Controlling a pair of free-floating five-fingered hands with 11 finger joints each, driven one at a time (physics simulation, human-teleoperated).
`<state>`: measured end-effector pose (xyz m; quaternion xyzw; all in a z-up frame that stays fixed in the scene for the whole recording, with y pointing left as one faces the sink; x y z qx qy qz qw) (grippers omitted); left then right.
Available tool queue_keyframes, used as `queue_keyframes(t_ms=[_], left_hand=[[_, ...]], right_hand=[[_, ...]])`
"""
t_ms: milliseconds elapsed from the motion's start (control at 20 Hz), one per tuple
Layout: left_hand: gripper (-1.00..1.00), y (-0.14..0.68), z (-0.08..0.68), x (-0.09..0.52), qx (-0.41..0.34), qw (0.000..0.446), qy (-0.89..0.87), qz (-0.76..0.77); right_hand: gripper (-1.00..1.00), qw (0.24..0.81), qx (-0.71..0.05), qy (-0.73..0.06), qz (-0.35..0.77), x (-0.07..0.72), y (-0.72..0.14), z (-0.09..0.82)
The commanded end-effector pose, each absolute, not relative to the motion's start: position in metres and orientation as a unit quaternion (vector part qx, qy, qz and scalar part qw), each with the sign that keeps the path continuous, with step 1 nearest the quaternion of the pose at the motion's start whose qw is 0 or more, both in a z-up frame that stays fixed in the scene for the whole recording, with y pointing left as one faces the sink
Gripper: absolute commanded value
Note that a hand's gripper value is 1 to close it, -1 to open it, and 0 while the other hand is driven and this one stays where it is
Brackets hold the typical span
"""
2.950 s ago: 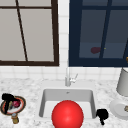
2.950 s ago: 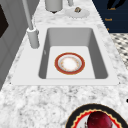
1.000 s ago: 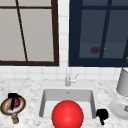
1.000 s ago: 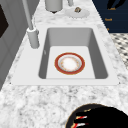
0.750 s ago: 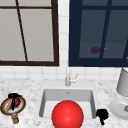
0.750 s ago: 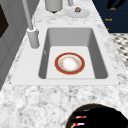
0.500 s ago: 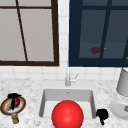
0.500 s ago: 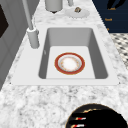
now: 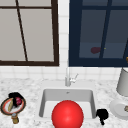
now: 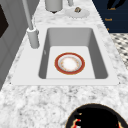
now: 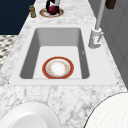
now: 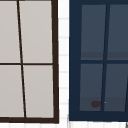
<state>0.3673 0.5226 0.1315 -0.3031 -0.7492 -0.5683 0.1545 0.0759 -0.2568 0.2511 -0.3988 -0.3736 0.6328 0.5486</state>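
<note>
Left robot hand (image 9: 15,97) over dark red fruit (image 9: 18,101); right robot hand (image 9: 102,115) idle.

White tiled wall (image 9: 63,37) behind a grey-speckled marble surface (image 9: 30,87), pale window (image 9: 27,32) in dark brown frame at left, dark navy-framed window (image 9: 100,32) at right, even flat light.

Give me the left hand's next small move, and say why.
Probably ease the left hand down onto the dark red round item: it hovers over that item on the brown-rimmed plate left of the sink, and a firm hold isn't evident.
</note>
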Motion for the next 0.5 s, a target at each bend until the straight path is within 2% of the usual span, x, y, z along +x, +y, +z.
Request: queue_keyframes(t_ms=[0, 250, 450], left_hand=[[1.00, 0.516, 0.107, 0.370, -0.287, 0.155, -0.755, -0.569], [1.00, 0.521, 0.130, 0.375, -0.274, 0.129, -0.748, -0.591], [1.00, 0.522, 0.149, 0.374, -0.280, 0.130, -0.748, -0.587]], right_hand=[[0.00, 0.549, -0.399, -0.374, 0.633, 0.076, -0.257, 0.251], [0.00, 0.549, -0.399, -0.374, 0.633, 0.076, -0.257, 0.251], [0.00, 0.549, -0.399, -0.374, 0.633, 0.076, -0.257, 0.251]])
